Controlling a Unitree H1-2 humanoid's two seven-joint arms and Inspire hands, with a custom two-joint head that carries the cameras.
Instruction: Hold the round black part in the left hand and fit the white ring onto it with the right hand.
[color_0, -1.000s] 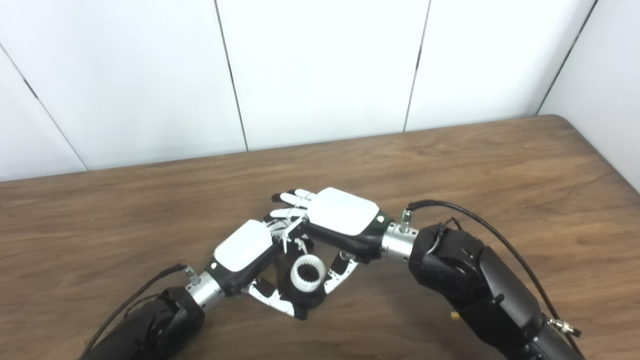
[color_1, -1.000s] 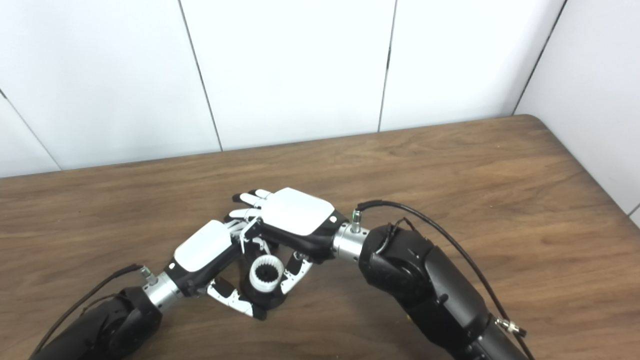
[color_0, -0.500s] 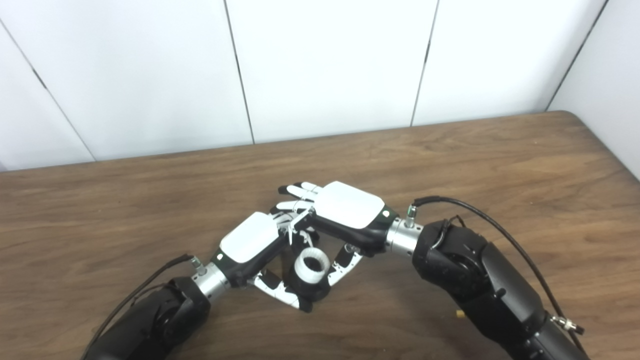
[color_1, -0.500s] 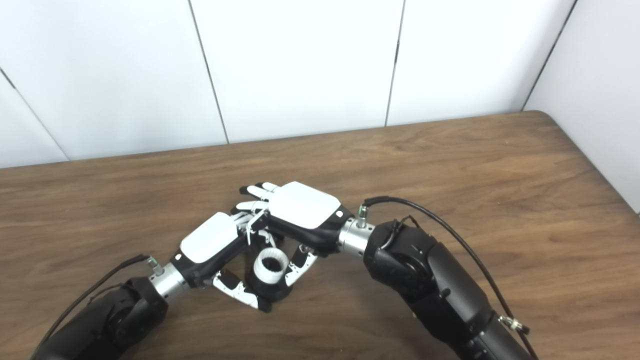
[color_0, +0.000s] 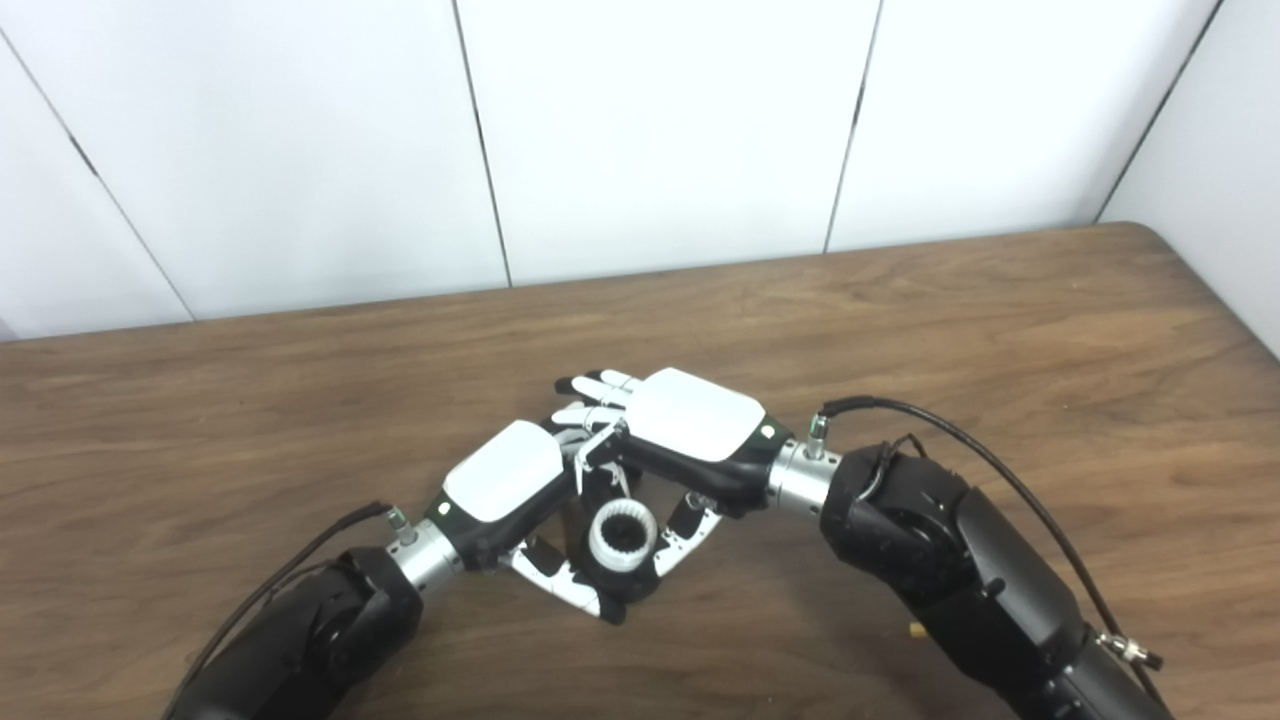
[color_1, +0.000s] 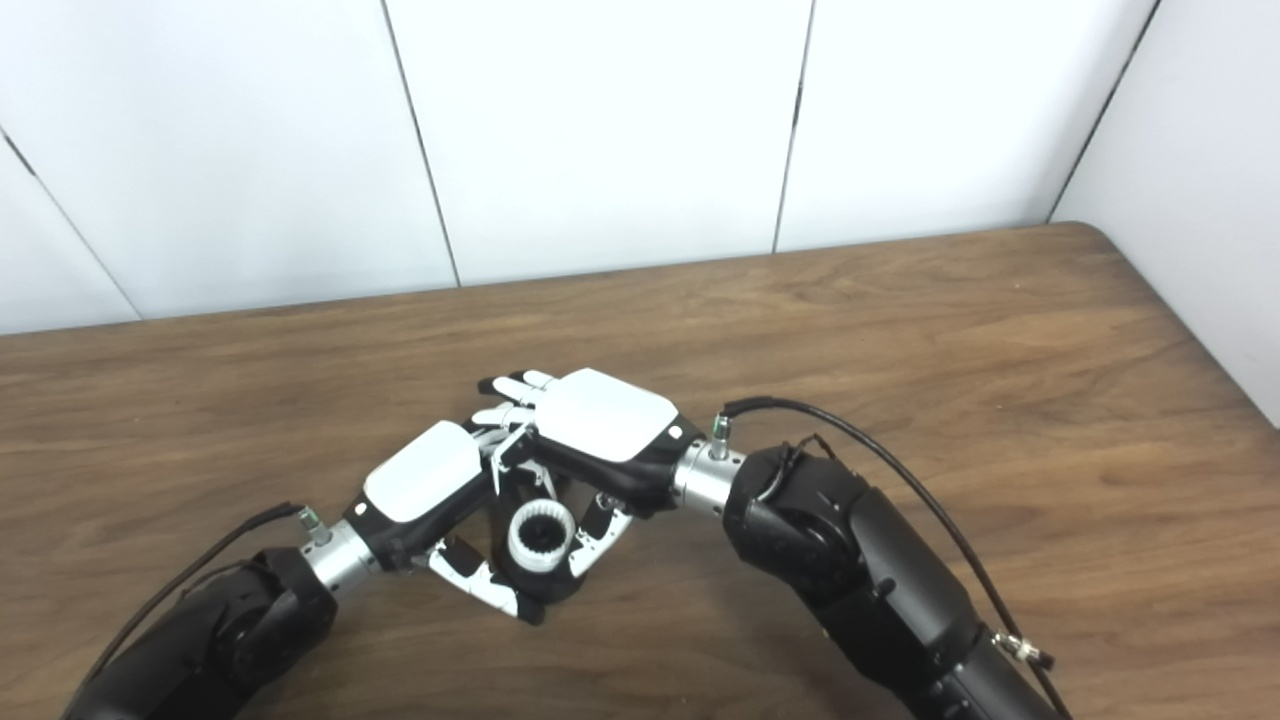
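Two black robot arms enter from the bottom corners of the frame and meet just below the centre, over a brown wood-grain tabletop (color_0: 900, 320). Behind the tabletop, across the upper half of the frame, stands a white panelled wall (color_0: 660, 130).

The left hand (color_0: 505, 484), with a white back plate, comes in from the lower left and angles up toward the centre. Its thumb runs underneath a round black part (color_0: 628, 582), and its fingers curl around the far side, so it is grasping that part just above the tabletop. Only the lower dark rim of the black part shows.

A white ring (color_0: 621, 540) with small teeth around its inner edge sits on top of the black part, its opening facing up toward the camera. Whether it is fully seated cannot be told.

The right hand (color_0: 690, 428), also white-backed, comes in from the lower right and lies over the left hand's fingers. Its thumb touches the ring's right side, while its other fingers stretch out flat toward the upper left, apart from the ring. Whether it truly grips the ring cannot be told.

A black cable (color_0: 960, 440) loops from the right wrist along the forearm.
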